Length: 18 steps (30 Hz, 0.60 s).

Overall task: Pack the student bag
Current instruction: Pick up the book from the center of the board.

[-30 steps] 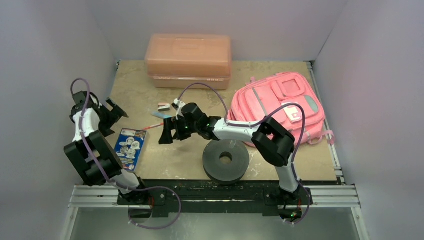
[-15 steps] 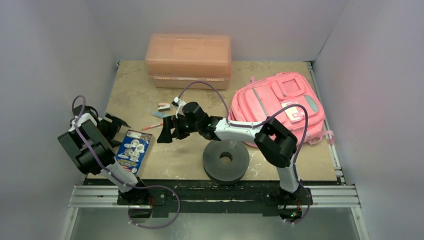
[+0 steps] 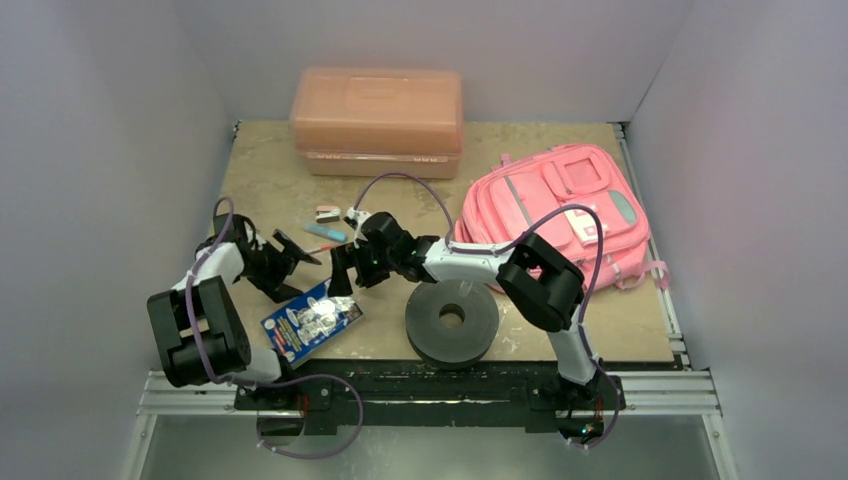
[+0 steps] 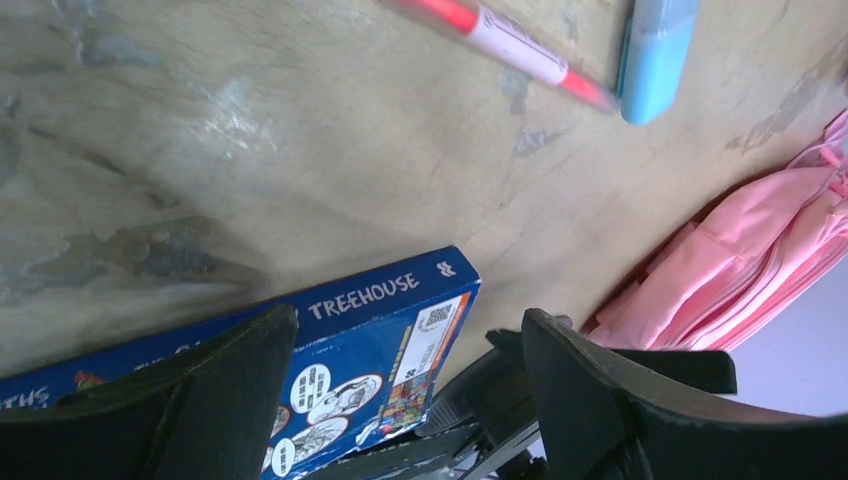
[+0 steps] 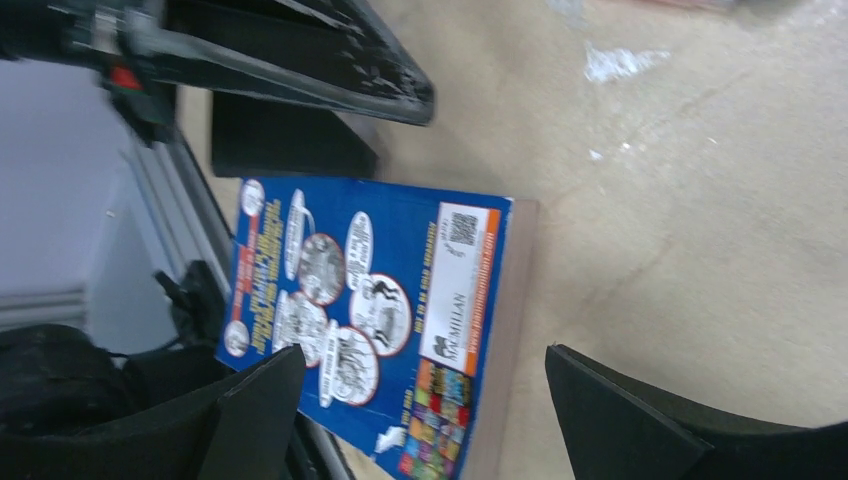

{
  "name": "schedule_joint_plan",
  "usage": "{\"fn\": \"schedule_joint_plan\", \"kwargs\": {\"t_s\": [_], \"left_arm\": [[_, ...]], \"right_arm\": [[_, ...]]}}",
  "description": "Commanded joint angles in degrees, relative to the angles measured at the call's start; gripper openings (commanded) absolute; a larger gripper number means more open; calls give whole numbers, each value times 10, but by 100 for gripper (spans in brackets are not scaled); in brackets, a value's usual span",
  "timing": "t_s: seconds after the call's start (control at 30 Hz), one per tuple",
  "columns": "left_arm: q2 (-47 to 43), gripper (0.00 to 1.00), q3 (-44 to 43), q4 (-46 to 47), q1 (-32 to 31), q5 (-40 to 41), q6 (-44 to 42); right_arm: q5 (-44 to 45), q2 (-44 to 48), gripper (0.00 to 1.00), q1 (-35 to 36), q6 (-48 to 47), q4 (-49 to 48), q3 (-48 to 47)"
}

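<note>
Rightward of both, student bag [image 3: 540,190], left end effector [image 3: 296,272] released, right end effector [image 3: 340,279] released

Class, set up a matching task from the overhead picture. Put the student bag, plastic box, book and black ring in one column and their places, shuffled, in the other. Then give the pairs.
Column 1
1. student bag
2. plastic box
3. book
4. black ring

Column 2
A. near edge, centre
B. far edge, left of centre
C. right side
D. near left

Pairs: 1-C, 2-B, 3-D, 4-A
</note>
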State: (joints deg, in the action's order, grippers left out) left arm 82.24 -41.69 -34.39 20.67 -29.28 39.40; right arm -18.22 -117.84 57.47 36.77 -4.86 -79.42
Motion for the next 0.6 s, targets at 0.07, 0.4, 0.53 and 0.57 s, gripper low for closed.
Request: {"fn": "schedule_joint_plan", "kwargs": {"t_s": [0.07,0.4,0.53,0.57], "left_arm": [[-119,85,-13,-48,-11,76,-42],[-224,84,87,-8,-29,122,16],[-226,82,134,15,-29,139,60],[-220,82,145,29,-29,131,71]], "right_arm": [[33,-5,92,1,-85,95,-24],[-6,-19,81,1,-10,82,-14],[-58,-15,74,1,26,70,-12],[-75,-15,72,1,39,61,-12]]}}
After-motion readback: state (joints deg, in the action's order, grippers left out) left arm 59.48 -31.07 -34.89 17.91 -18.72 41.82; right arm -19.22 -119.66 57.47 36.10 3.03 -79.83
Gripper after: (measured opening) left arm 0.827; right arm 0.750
